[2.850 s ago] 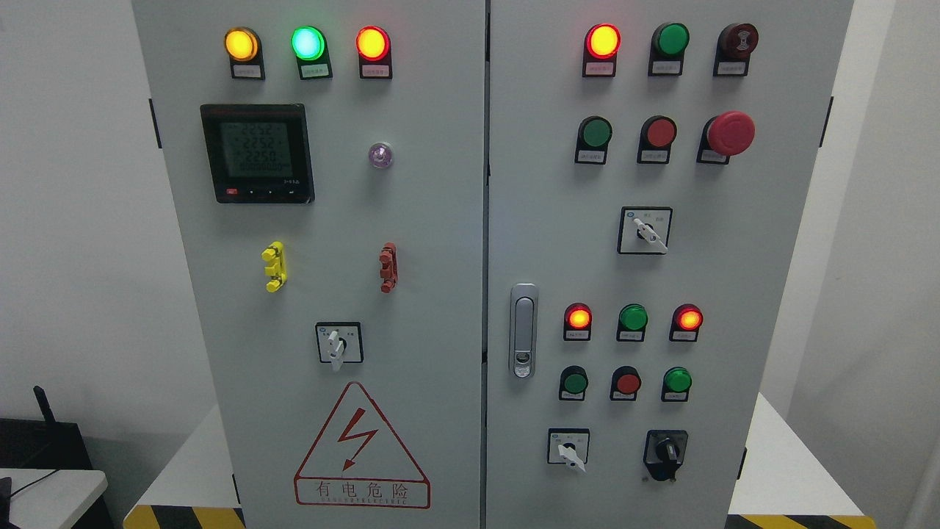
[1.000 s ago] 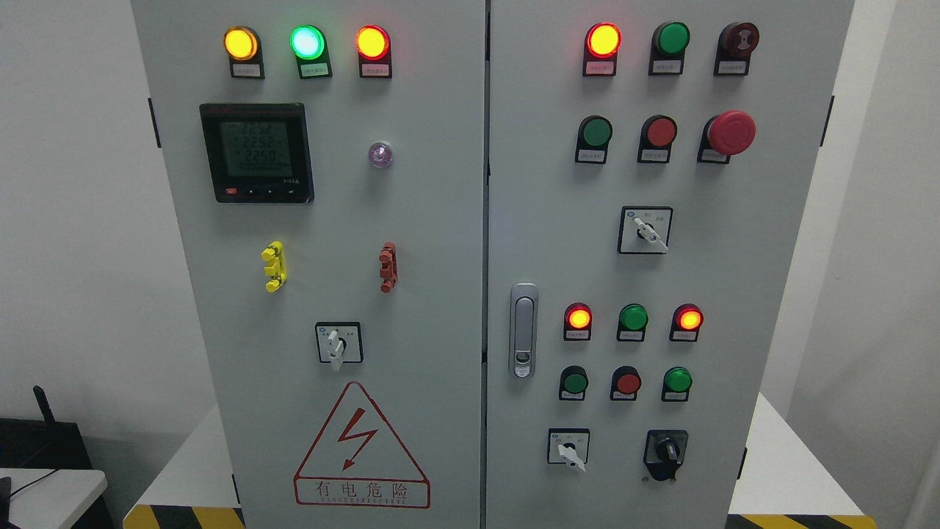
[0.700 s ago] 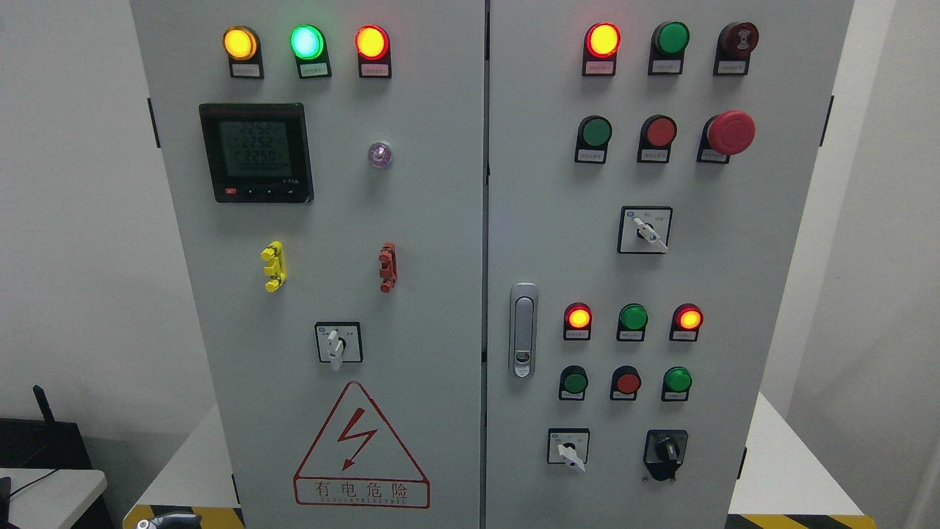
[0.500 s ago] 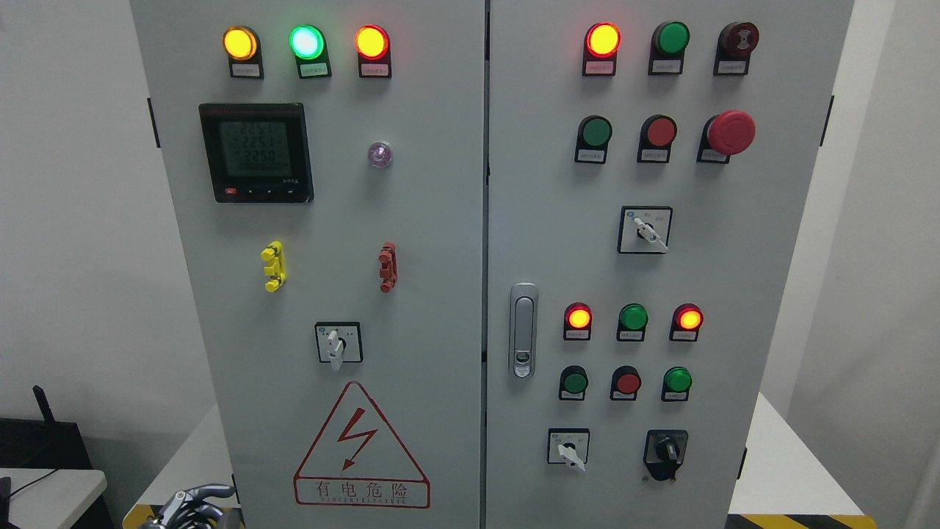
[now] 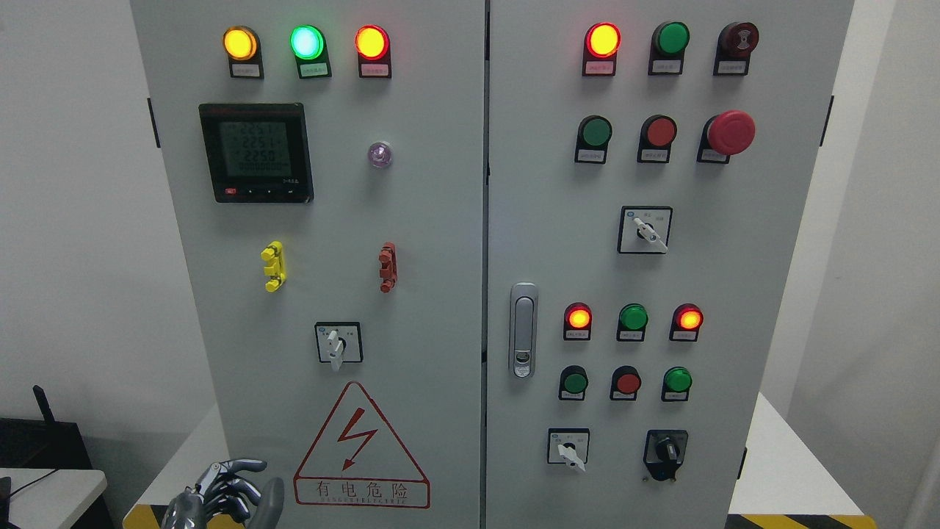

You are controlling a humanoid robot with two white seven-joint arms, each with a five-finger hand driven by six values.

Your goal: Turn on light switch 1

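Note:
A grey two-door control cabinet (image 5: 433,220) fills the head view. Its labels are too small to read, so I cannot tell which control is light switch 1. The left door carries a white rotary selector (image 5: 336,344) with its lever pointing down. The right door has two more white selectors (image 5: 644,230) (image 5: 568,448), a black knob (image 5: 665,452) and a row of green (image 5: 573,383), red (image 5: 627,383) and green (image 5: 677,380) push buttons. My left hand (image 5: 235,491) shows at the bottom left, below the left door's selector, fingers loosely bent, holding nothing.
Lit lamps run along the top: yellow (image 5: 240,43), green (image 5: 307,42), red (image 5: 371,42) and red (image 5: 603,40). A red mushroom stop button (image 5: 731,132) sticks out. A door latch (image 5: 522,329) sits by the centre seam. A digital meter (image 5: 256,152) is upper left. Hazard-striped edging (image 5: 147,516) lines the base.
My left hand has risen into view at the bottom left and moved up and slightly right. The cabinet's lamps and switches look the same.

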